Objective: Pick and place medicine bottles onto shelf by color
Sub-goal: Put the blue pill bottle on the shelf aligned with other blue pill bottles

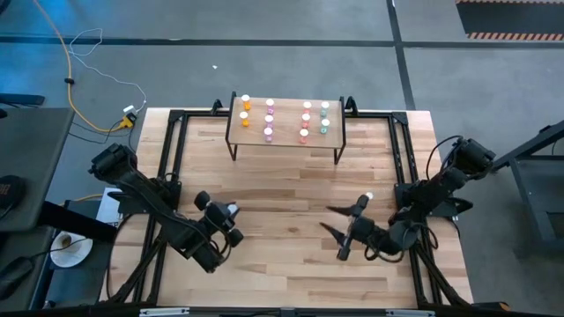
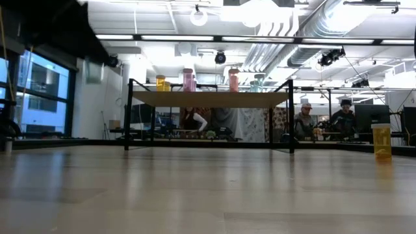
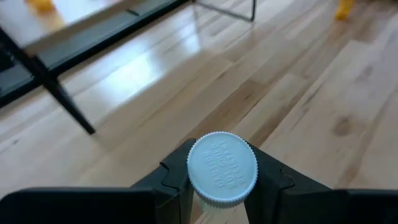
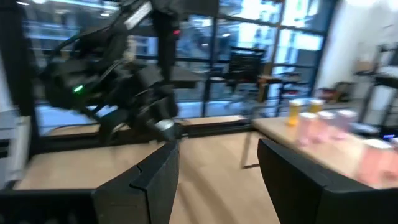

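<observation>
The shelf (image 1: 284,132) stands at the table's far middle on thin black legs. Orange (image 1: 245,107), pink (image 1: 269,120), red (image 1: 305,123) and green (image 1: 324,116) medicine bottles stand on it in rows. My left gripper (image 1: 231,212) hovers over the table's left middle, shut on a white-capped bottle (image 3: 222,168) whose body is hidden under its cap. My right gripper (image 1: 326,218) is open over the right middle and holds nothing. One orange bottle (image 2: 381,140) stands on its base on the table, just beside my right arm (image 1: 368,199). My left gripper pinches the bottle between its two fingers (image 3: 177,180), which close on opposite sides just under the white cap (image 3: 222,168). The cap's top faces the wrist camera and hides the body. The bottle is lifted clear of the table.
A black metal frame (image 1: 172,158) runs along the table's left, right and far sides. The shelf's black legs (image 2: 127,123) stand on the tabletop, with open room beneath. Bare wood (image 1: 282,264) lies between the arms and toward the near edge.
</observation>
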Motion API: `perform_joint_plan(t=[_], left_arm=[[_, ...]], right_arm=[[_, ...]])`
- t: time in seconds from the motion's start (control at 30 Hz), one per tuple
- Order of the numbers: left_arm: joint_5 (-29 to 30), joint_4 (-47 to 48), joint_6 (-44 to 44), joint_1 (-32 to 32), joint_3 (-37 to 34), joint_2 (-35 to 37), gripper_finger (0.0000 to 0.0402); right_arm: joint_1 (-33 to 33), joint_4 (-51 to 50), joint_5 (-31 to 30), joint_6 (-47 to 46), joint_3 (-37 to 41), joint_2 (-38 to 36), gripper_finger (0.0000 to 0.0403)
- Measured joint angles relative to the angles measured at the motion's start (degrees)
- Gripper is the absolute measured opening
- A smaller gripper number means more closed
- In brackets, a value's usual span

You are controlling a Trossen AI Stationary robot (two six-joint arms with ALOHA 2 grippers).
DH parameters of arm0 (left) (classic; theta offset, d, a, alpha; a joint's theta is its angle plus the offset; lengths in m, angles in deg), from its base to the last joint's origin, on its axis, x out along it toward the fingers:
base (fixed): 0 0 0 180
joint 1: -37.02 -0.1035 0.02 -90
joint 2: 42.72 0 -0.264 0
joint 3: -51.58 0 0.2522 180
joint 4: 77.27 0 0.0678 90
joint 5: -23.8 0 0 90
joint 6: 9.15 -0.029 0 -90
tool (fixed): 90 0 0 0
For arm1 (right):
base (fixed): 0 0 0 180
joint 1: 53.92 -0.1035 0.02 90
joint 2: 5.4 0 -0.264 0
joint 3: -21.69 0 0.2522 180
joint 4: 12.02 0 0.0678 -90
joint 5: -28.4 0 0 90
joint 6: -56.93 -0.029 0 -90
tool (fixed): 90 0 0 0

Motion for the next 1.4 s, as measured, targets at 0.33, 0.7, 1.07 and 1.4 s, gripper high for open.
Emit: perform_joint_plan(t=[0.33, 0.7, 1.07, 1.4], left_arm=[[2.24, -4.15, -11.92, 0.0, 5.98, 0.0, 0.0092], [-0.11, -24.93, -34.64, -0.89, 6.83, 0.0, 0.0092], [-11.8, -46.11, -55.2, -4.51, 6.83, 0.0, 0.0092], [-25.17, -58.27, -68.33, -8.95, 6.83, -0.02, 0.0092]], right_arm=[[2.34, -7.32, 16.05, -10.07, 0.0, 0.0, 0.0209], [7.77, -8.16, 29.21, -11.71, 0.0, 0.02, 0.0209], [11.86, -9.29, 43.91, -17.1, 0.0, 0.02, 0.0209], [15.6, -9.62, 49.66, -22.84, 0.0, 0.02, 0.0209]])
